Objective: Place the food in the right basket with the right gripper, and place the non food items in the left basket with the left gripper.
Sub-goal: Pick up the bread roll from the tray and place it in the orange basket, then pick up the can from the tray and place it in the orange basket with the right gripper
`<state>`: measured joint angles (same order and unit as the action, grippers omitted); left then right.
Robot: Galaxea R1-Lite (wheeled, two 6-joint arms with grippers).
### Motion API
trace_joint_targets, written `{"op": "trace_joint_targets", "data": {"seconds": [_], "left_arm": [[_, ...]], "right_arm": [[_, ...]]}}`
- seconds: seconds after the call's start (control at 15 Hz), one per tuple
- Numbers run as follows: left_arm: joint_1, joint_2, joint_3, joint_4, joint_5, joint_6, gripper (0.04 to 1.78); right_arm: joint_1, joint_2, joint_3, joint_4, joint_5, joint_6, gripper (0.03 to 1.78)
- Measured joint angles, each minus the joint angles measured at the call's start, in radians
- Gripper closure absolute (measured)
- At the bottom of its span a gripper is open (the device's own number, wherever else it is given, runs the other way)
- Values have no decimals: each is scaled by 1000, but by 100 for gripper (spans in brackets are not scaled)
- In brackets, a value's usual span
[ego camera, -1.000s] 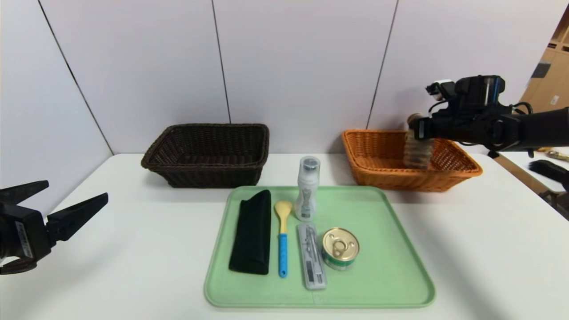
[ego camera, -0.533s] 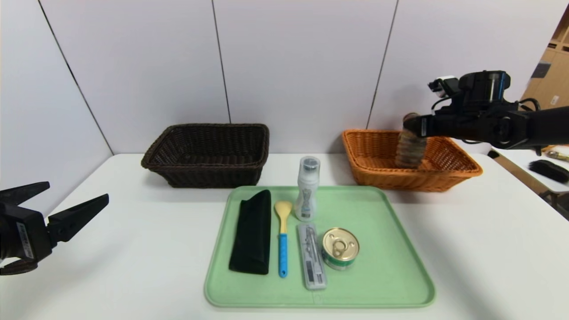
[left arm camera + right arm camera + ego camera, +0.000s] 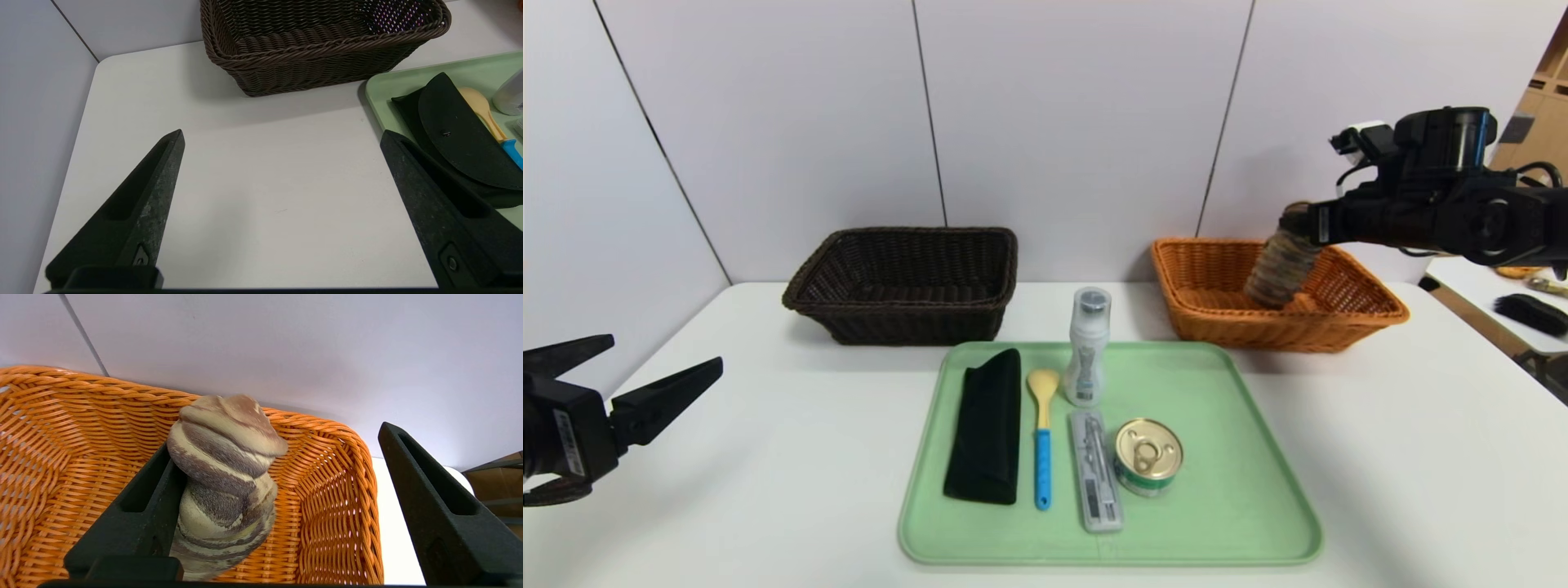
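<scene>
Right claw: your right claw (image 3: 282,498) hangs over the orange basket (image 3: 1372,314) with its fingers spread wide; nothing is clamped.
Bread roll: the marbled bread roll (image 3: 224,477) leans against one finger inside the basket, tilted, its lower end near the basket floor.
Snag risk: if you pull away sideways, that finger may drag the roll against the wicker wall or tip it over the rim; lift straight up first.
Left claw: your left claw (image 3: 645,392) waits open above the tabletop (image 3: 768,425), well apart from the brown basket (image 3: 907,282).
Next pick: the can (image 3: 1147,456) lies just beside the clear case (image 3: 1096,471) on the green tray (image 3: 1241,506); a loose approach can knock the case.
Mix-up risk: spoon (image 3: 1042,441), black pouch (image 3: 986,425) and bottle (image 3: 1088,347) belong to the left side.
</scene>
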<state>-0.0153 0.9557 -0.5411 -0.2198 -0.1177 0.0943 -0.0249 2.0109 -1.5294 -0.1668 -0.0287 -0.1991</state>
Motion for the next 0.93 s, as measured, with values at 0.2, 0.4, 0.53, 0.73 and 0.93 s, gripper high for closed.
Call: {"op": "trace_joint_targets", "data": {"seconds": [0.2, 0.4, 0.53, 0.73, 0.93], "left_arm": [[0, -2, 2, 0, 0, 0, 13], [0, -3, 5, 0, 0, -1, 13], [0, -5, 8, 0, 0, -1, 13], [0, -5, 9, 0, 0, 0, 13], [0, -7, 11, 0, 0, -1, 13]], "right_arm": [[0, -22, 27, 3, -2, 3, 21], [0, -21, 43, -5, -2, 35, 18], [0, -19, 45, -7, -1, 46, 16], [5, -26, 52, -8, 3, 47, 14], [87, -70, 71, 27, 3, 116, 13]]}}
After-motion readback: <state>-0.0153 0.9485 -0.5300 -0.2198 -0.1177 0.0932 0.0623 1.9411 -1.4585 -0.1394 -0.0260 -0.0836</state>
